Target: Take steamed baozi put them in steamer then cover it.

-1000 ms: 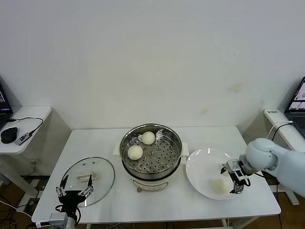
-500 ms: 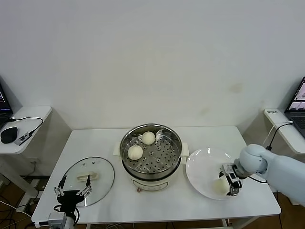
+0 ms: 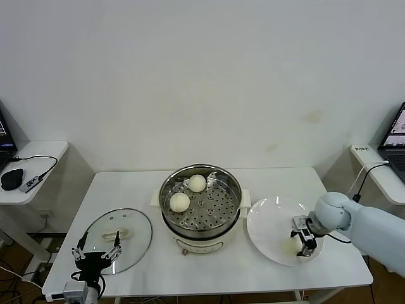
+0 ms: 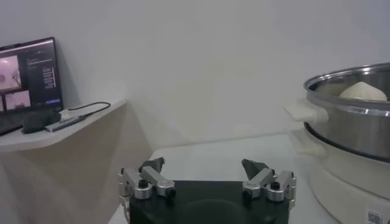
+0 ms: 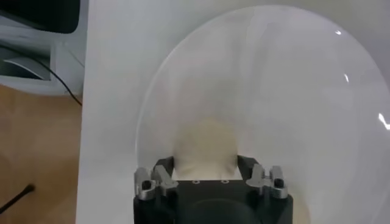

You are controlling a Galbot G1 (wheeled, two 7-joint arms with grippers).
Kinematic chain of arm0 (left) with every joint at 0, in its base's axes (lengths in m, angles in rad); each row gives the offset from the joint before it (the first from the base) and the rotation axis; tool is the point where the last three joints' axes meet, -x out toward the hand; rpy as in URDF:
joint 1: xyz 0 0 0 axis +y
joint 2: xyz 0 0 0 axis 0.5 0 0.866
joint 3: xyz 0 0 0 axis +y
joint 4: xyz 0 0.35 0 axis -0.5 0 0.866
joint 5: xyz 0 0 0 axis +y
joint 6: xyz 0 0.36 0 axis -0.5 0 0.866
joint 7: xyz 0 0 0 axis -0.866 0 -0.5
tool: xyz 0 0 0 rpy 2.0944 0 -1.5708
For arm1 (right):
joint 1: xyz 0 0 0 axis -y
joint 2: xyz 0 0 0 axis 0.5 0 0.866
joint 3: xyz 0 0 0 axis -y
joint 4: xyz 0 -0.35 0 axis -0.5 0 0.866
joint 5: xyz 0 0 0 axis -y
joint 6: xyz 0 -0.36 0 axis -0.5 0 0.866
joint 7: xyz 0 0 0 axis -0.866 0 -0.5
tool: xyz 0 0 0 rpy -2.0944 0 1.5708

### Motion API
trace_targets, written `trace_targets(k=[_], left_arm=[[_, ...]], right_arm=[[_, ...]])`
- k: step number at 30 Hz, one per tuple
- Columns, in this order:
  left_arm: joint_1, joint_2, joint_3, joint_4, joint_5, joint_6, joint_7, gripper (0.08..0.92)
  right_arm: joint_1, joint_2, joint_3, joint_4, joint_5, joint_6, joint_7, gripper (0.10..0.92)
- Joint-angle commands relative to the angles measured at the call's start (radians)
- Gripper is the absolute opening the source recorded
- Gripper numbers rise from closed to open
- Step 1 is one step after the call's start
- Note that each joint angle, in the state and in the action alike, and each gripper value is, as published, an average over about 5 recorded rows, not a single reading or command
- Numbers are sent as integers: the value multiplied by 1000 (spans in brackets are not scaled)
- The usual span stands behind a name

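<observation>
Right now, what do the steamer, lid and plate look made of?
Steamer: polished steel, mirror-bright rim, perforated tray, on a cream base, probably plastic. Lid: clear glass, the table shows through; cream handle, likely plastic. Plate: glossy white, ceramic or melamine, can't tell which.

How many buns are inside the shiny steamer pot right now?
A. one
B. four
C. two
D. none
C: the head view shows two steamed baozi, one and another, lying on the perforated tray of the steamer, while a third bun sits on the white plate at the right gripper.
</observation>
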Motion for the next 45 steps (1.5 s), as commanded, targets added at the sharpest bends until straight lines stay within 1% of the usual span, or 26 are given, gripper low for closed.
trace_targets(k=[1, 11, 18, 21, 26, 31, 35, 40, 45], left_arm=[[-1, -2, 2, -2, 1, 0, -1, 823], [-2, 0, 8, -6, 1, 0, 0, 823], [-5, 13, 4, -8, -6, 0, 1, 823], [-5, 15, 4, -10, -8, 1, 0, 823], [-6, 17, 6, -8, -7, 2, 0, 823], [-9, 14, 2, -2, -7, 1, 0, 823], [-8, 15, -9, 1, -13, 2, 0, 823], [-3, 18, -25, -3, -23, 3, 1, 823], [2, 15, -33, -5, -25, 3, 2, 823]], right_arm=[[68, -2, -3, -7, 19, -2, -44, 621], [276, -20, 38, -30, 88, 4, -117, 611], [515, 6, -83, -44, 154, 14, -135, 611], [634, 59, -148, -56, 200, 10, -132, 611], [785, 198, -241, -63, 295, -6, -98, 611], [832, 330, -298, -44, 367, -9, -49, 615], [817, 406, -323, -13, 416, 7, 7, 617], [772, 485, -372, 14, 428, 86, 44, 616], [744, 539, -450, 9, 365, 218, 52, 616]])
